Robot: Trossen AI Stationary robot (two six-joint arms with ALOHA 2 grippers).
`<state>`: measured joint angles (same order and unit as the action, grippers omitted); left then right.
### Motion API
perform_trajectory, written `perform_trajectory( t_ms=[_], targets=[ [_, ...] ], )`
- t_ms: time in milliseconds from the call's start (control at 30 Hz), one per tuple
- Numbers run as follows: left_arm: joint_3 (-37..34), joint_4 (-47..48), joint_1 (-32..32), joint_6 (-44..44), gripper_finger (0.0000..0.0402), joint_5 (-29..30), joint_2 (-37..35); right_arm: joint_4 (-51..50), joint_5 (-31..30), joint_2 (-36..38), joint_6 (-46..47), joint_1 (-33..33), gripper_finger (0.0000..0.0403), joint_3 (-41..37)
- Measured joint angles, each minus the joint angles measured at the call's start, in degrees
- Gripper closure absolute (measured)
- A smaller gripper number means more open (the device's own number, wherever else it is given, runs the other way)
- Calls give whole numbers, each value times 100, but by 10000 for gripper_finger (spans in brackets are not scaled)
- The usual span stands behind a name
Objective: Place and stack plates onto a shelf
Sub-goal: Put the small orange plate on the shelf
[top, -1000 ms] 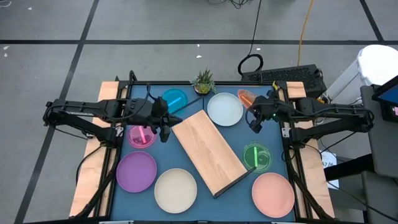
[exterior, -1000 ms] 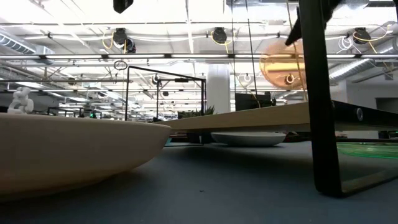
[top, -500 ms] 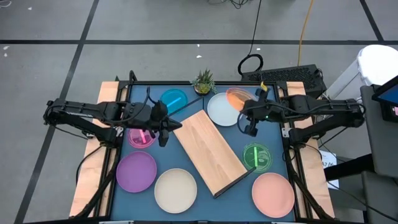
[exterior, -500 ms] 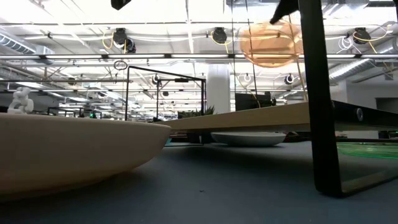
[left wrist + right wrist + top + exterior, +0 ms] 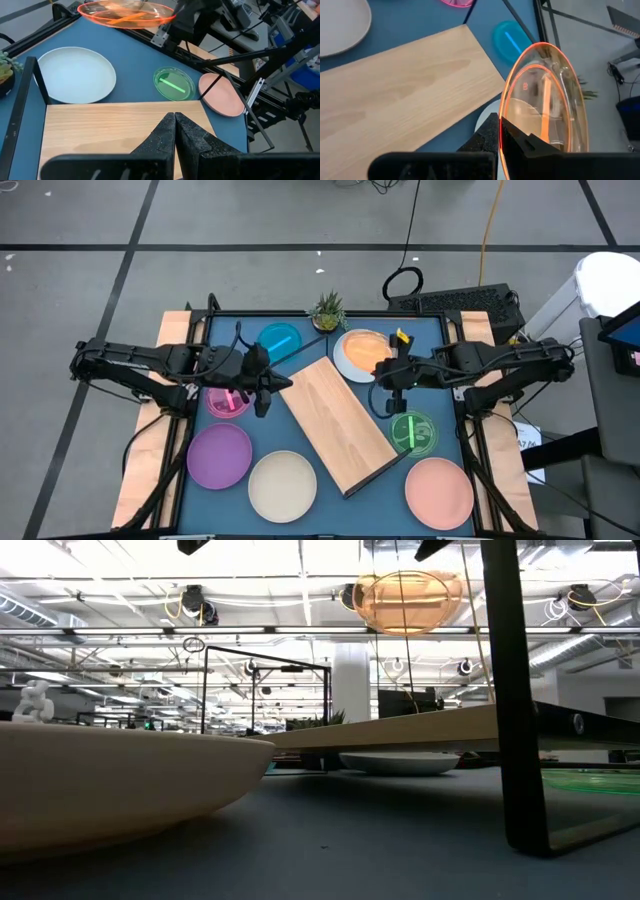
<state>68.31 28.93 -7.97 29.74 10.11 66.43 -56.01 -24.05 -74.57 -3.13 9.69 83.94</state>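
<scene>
From above, we are seeing the right claw (image 5: 392,372) pinching the orange plate (image 5: 366,348) by its rim, carrying it above the pale plate (image 5: 350,360), beside the shelf (image 5: 336,423). Low view: it is hanging high. The left claw (image 5: 174,131) is waiting closed over the shelf.

Grey concrete floor (image 5: 250,220) all around, crossed by dark straight lines. Blue tabletop (image 5: 385,480) framed by pale wooden side boards (image 5: 145,470). Small green potted plant (image 5: 327,309) at the table's far edge. Black keyboard (image 5: 460,301) just behind the far right corner, beside a looped black cable (image 5: 402,282) and a yellow cord (image 5: 490,225) running away across the floor. White rounded object (image 5: 610,280) at the right margin, not identifiable. From table level: a high ceiling with long bright strip lights (image 5: 300,560), rows of metal rails (image 5: 150,632) hung with round cable reels (image 5: 352,596), a white pillar (image 5: 350,680), and a black metal frame (image 5: 265,690) standing farther back.
</scene>
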Motion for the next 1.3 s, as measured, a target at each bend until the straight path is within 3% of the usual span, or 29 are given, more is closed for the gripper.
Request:
perform_trajectory(
  t_ms=[333,967,1300],
  targets=[
    [0,0,0,4,390,2,0,552,52,-224,-593,98,403,0],
    [0,2,0,81,390,52,0,1355,1637,-1280,-1929,-21,403,0],
    [0,7,0,60,390,63,0,1848,1983,-1847,-2214,-262,403,0]
  ],
)
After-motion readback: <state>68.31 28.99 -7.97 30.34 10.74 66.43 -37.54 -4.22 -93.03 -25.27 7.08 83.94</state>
